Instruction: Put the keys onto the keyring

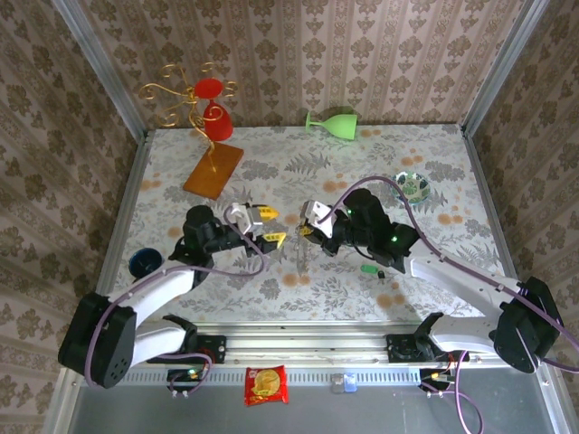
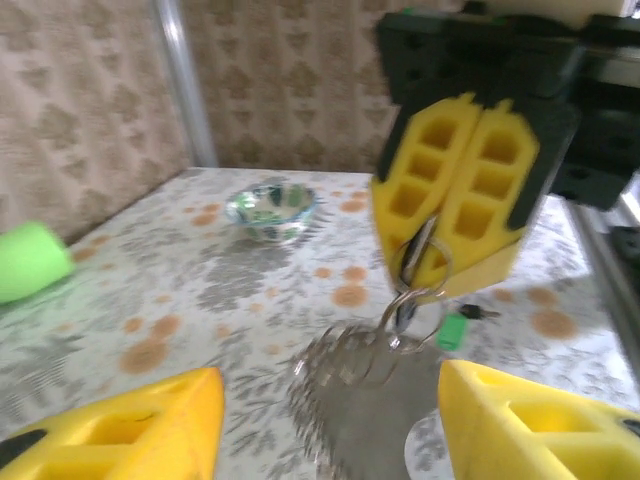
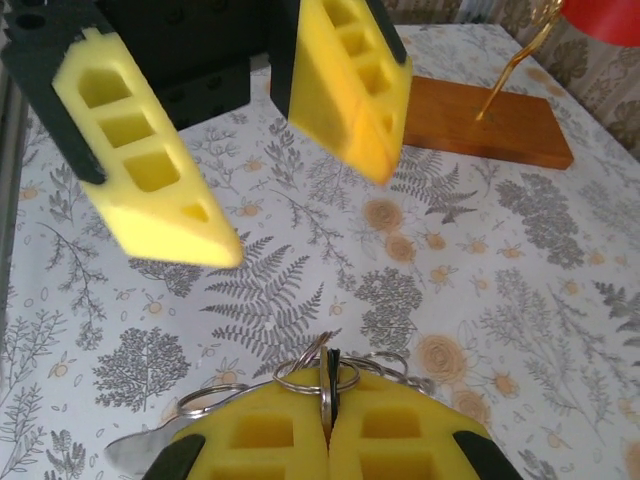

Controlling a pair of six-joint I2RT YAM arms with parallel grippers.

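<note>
Two robot arms meet nose to nose over the middle of a floral-patterned worktop (image 1: 271,158). The right gripper (image 1: 309,231) has its yellow jaws clenched on the keyring (image 3: 318,378), a cluster of small metal rings pinched at the fingertips, with a flat grey metal piece hanging below it towards the surface. Which piece of the cluster is actually pinched cannot be told. Facing it, the left gripper (image 1: 270,227) has its jaws released and spread wide, holding nothing. The green-headed key (image 1: 369,268) lies flat on the worktop right of centre, towards the near edge, just beside the right arm and apart from the rings. A small patterned glass dish (image 1: 413,186) sits towards the right edge, a green goblet (image 1: 333,122) lies on its side at the far edge, and a gold wire stand on a wooden base (image 1: 213,169) carries a red cup (image 1: 215,117) near the far left corner. A red snack packet (image 1: 266,384) rests on the near rail; its print is too small to read.
</note>
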